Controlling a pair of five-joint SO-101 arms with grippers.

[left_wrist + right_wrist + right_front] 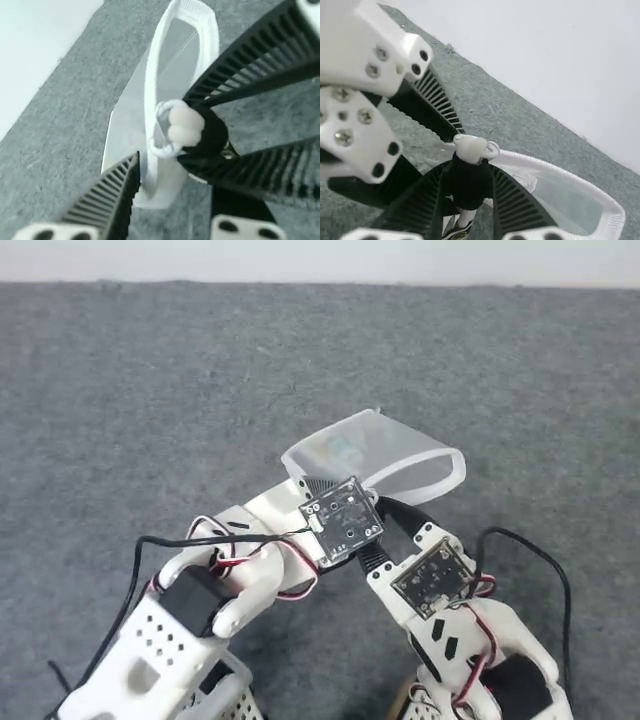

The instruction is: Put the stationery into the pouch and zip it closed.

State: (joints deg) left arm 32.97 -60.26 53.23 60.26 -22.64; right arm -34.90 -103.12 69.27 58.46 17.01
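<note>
The big gray table (120,390) has a fuzzy top. A pale wall (300,258) runs along its far edge.

The left arm (200,610) comes in from the near left and the right arm (480,640) from the near right. They meet in the middle.

The pouch (400,455) sits in the middle of the table, just past the two arms. It is white and you can partly see through it. Its mouth is open, with a thick white edge all round.

The left gripper (172,180) is at the near end of the pouch. Its fingers are spread apart, with that end of the pouch between them. I cannot tell if they squeeze it.

The right gripper (468,172) is just beside it. Its fingers are pinching a small black piece (467,192) at the pouch's edge.

The black piece has a lumpy white tip (470,145). A little white ring (162,150) sits right by the tip.
</note>
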